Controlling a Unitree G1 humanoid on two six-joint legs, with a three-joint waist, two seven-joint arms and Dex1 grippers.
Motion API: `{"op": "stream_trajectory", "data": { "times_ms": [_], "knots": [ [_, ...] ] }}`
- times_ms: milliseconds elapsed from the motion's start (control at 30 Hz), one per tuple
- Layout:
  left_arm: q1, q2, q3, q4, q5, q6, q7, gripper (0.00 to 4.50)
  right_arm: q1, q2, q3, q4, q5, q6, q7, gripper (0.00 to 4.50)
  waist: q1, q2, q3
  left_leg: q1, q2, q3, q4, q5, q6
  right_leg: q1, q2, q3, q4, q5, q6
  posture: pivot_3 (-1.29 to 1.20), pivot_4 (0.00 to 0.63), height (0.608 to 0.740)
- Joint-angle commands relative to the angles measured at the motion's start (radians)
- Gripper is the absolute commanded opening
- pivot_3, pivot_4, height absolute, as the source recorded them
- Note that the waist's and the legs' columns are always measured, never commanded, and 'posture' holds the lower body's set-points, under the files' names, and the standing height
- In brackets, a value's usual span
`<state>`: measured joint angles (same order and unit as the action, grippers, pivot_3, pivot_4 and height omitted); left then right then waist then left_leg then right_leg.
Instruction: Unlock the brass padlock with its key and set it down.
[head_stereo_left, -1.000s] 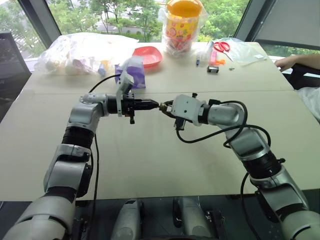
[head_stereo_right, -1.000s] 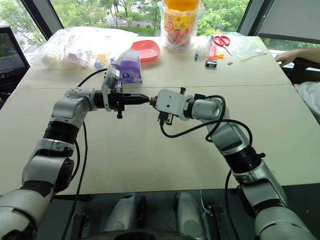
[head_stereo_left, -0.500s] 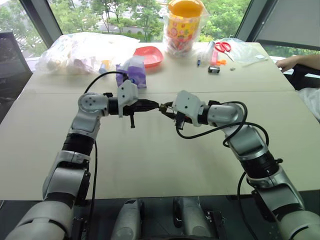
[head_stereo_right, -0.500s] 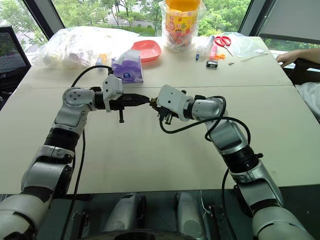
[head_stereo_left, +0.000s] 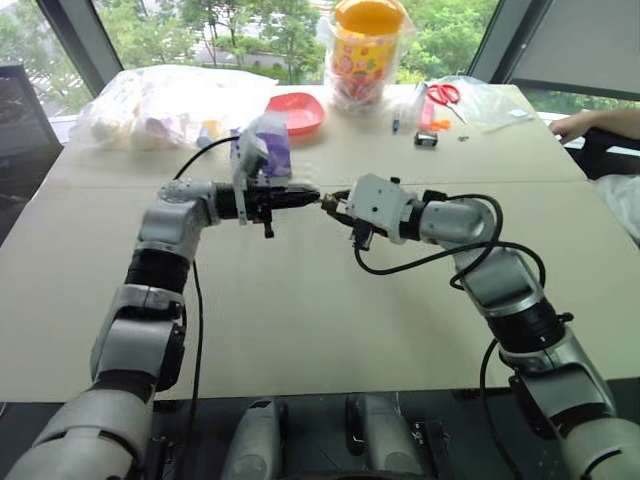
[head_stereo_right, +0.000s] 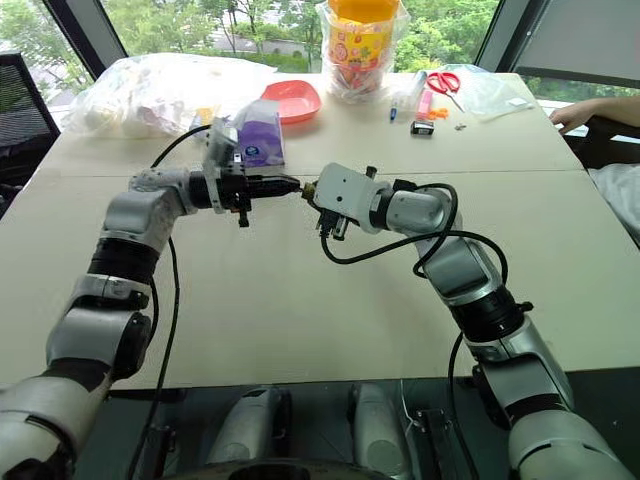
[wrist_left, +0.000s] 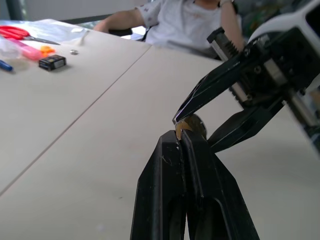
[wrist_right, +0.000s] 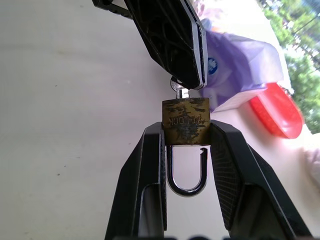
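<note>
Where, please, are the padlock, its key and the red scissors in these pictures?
padlock (wrist_right: 185, 120), right wrist view, on its brass body.
key (wrist_right: 179, 89), right wrist view, on the silvery part above the lock.
red scissors (head_stereo_left: 445, 94), left eye view, on the handles.

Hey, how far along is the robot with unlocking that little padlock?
Done: the right gripper is shut on the brass padlock, held above the table, and the key, pinched in the left gripper, is in the lock. The shackle already looks popped, with one end free of the body. In hand: both grippers meet at the lock. Left: withdrawing the key and setting the padlock down.
</note>
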<state>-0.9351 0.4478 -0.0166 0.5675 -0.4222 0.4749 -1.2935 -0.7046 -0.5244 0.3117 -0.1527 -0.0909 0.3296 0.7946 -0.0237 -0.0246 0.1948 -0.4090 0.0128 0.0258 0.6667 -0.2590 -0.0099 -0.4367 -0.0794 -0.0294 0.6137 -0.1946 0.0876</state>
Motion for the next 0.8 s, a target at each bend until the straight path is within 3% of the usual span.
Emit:
{"op": "stream_trajectory", "data": {
  "times_ms": [33, 133, 800],
  "knots": [
    [-0.003, 0.048, 0.021, -0.018, -0.016, 0.071, -0.023, 0.93, -0.019, 0.001, -0.009, -0.045, -0.008, -0.057, 0.002, 0.75, -0.002, 0.0, 0.0, 0.0, 0.0, 0.0, -0.001, 0.0, 0.0, -0.001, 0.001, 0.0, 0.001, 0.0, 0.0, 0.0, 0.15, 0.74],
    [0.002, 0.044, 0.019, -0.036, -0.015, 0.079, -0.01, 2.03, -0.017, 0.003, -0.008, -0.039, -0.015, -0.069, 0.002, 0.75, 0.007, 0.0, 0.0, 0.0, 0.001, -0.001, -0.001, 0.0, 0.0, -0.001, 0.002, 0.0, 0.002, 0.0, -0.001, 0.0, 0.15, 0.74],
    [-0.026, -0.039, 0.004, -0.018, -0.016, 0.092, -0.047, 2.03, -0.008, 0.012, -0.007, -0.043, -0.037, -0.069, 0.008, 0.75, 0.011, 0.0, 0.0, -0.001, -0.001, -0.001, 0.001, 0.0, 0.0, 0.001, 0.0, 0.0, 0.0, 0.0, -0.001, 0.0, 0.15, 0.74]
  ]
}}
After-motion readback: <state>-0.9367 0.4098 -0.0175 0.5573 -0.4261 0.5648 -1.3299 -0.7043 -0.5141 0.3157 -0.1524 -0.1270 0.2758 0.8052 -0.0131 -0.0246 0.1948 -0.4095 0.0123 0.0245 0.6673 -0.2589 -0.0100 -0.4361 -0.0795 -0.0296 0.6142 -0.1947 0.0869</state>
